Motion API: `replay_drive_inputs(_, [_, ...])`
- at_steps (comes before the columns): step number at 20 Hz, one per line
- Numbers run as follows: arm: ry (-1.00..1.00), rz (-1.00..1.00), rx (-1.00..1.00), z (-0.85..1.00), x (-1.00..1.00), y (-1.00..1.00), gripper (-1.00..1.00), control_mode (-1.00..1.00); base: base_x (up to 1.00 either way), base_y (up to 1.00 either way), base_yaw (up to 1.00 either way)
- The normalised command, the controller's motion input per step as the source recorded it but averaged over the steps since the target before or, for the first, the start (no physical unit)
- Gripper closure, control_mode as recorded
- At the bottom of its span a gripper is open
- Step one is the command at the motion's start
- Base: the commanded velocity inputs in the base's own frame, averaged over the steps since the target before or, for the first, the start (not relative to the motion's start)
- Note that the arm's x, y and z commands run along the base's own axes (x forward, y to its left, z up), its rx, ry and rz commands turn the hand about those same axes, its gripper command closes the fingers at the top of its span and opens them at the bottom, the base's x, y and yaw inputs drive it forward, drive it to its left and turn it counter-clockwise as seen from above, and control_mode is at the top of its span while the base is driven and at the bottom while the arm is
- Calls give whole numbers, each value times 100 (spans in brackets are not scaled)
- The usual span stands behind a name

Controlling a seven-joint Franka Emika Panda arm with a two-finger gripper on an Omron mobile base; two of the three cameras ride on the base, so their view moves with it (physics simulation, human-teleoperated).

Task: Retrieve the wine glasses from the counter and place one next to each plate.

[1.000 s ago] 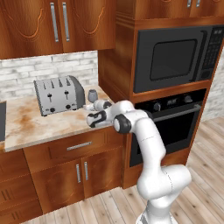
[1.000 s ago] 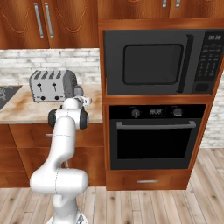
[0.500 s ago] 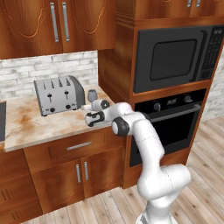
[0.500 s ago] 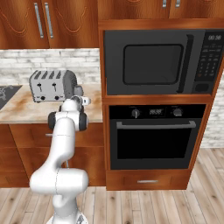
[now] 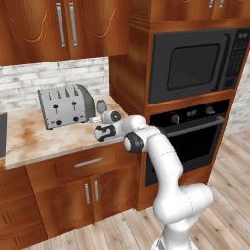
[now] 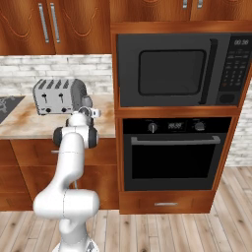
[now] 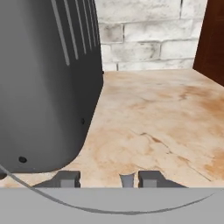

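Two small dark finger tips [image 7: 151,178] of the pincer [image 7: 108,178] have just come in from wide open to about half way. A thin grey bit [image 7: 127,180] stands between them, nearer the right tip, with a little gap on each side. It looks like the stem of a wine glass, so I think the pincer is closing on it but is not pinching it yet. The arm itself has hardly moved. From the left base view, the wine glass [image 5: 101,106] stands on the counter [image 5: 44,141], just beside the right end of the toaster [image 5: 63,105], at the far side of the pincer. This means the grab is only starting, and the carrying and setting down are still to do.
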Motion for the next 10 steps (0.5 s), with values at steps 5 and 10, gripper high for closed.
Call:
replay_drive_inputs(5, [2,-1,0,14,3,5,100,-100,0,0,0])
replay_drive_inputs(10, [5,-4,0,59,2,12,100,-100,0,0,0])
